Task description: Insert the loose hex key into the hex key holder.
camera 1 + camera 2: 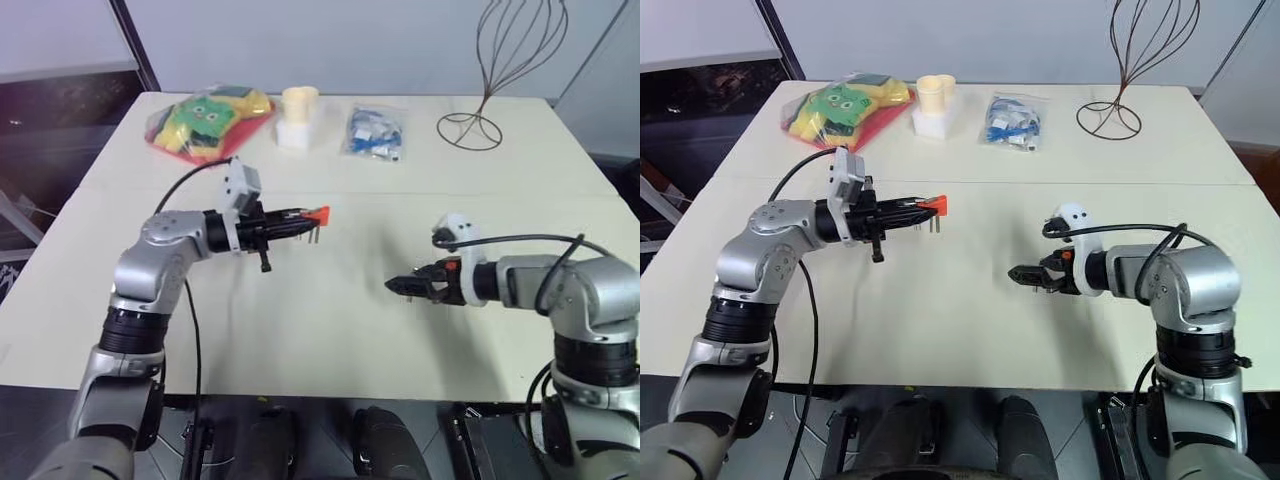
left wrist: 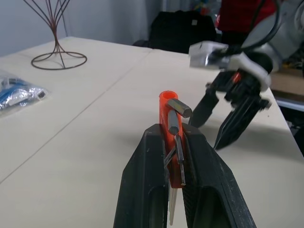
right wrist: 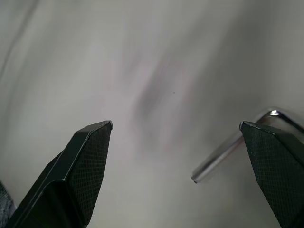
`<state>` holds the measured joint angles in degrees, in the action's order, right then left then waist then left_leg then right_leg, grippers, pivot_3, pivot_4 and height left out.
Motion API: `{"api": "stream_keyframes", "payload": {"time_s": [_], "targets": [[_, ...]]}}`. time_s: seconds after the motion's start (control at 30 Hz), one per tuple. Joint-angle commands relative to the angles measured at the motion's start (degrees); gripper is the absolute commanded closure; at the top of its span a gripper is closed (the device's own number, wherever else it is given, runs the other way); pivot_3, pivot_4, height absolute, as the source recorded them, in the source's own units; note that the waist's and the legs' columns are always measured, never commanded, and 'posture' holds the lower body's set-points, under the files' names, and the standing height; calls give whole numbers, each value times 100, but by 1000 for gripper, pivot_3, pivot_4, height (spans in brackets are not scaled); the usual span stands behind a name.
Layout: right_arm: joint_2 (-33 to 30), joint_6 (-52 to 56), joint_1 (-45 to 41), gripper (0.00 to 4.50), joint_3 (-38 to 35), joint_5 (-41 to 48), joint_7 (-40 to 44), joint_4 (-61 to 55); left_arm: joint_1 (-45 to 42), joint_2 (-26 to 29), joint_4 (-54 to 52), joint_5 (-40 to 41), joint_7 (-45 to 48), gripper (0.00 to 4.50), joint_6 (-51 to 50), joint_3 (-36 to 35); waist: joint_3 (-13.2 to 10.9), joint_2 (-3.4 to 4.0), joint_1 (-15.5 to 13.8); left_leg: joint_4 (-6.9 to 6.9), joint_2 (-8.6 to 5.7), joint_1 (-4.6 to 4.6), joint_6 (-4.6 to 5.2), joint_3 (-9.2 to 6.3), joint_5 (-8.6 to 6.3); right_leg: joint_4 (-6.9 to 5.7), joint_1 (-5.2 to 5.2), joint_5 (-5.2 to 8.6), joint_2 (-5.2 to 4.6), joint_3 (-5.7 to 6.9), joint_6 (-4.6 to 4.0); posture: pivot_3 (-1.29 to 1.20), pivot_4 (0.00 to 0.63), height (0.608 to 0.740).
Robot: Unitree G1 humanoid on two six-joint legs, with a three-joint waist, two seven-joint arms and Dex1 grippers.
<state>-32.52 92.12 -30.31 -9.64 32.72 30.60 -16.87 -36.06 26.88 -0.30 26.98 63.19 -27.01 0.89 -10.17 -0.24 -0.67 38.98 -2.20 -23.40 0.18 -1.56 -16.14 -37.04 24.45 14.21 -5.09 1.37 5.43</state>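
The hex key holder (image 2: 167,110) is clamped between the fingers of the left gripper (image 1: 300,217), raised above the desk (image 1: 330,320), with short grey keys seen sticking out of the orange block. The right gripper (image 1: 400,286) is spread wide with nothing grasped, low over the desk and well apart from the left one. In the right wrist view the loose hex key (image 3: 228,150) is seen lying on the desk just beside one black finger (image 3: 275,161); contact cannot be told. At the far edge a toy bag (image 1: 208,120), a cream cup (image 1: 299,115), a blue packet (image 1: 375,132) and a wire stand (image 1: 495,70) are placed.
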Motion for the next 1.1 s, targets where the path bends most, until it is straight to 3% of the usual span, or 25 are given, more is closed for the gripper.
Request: {"api": "stream_keyframes", "payload": {"time_s": [0.03, 0.5, 0.63, 0.83, 1.1], "targets": [[158, 38, -54, 50, -176, 260, -582, 168, 52, 7, -288, 142, -89, 4500, 25, -81, 0, 0, 6, 0, 0, 0, 0, 0, 0, 0, 0, 0, 0, 0, 0, 0, 150, 740], [681, 38, -71, 50, -151, 578, -1933, 635, 75, -71, -254, 124, -333, 4500, 159, -70, 15, -21, 38, 1, 5, 5, 2, 1, 0, -2, -6, 0, 10, 8, 0, 0, 150, 740], [787, 38, 159, 1304, 41, 450, -2168, 724, 62, -85, -260, 118, -402, 4500, 185, -88, 27, -32, 93, 0, 7, 10, 3, 0, 0, -4, -10, 0, 13, 8, 0, 0, 150, 740], [725, 38, 519, 4456, 405, 492, -2221, 512, 100, -98, -279, 129, -525, 4500, 235, -125, 65, -66, 131, -2, 9, 11, 4, -3, -2, -3, -12, 1, 16, 8, 0, 0, 150, 740], [633, 38, 566, 4456, 655, 506, -2091, 329, 119, -115, -231, 114, -642, 4500, 311, -128, 79, -71, 132, -5, 12, 13, 6, -6, -3, -1, -15, 1, 20, 8, -1, 0, 150, 740]]}}
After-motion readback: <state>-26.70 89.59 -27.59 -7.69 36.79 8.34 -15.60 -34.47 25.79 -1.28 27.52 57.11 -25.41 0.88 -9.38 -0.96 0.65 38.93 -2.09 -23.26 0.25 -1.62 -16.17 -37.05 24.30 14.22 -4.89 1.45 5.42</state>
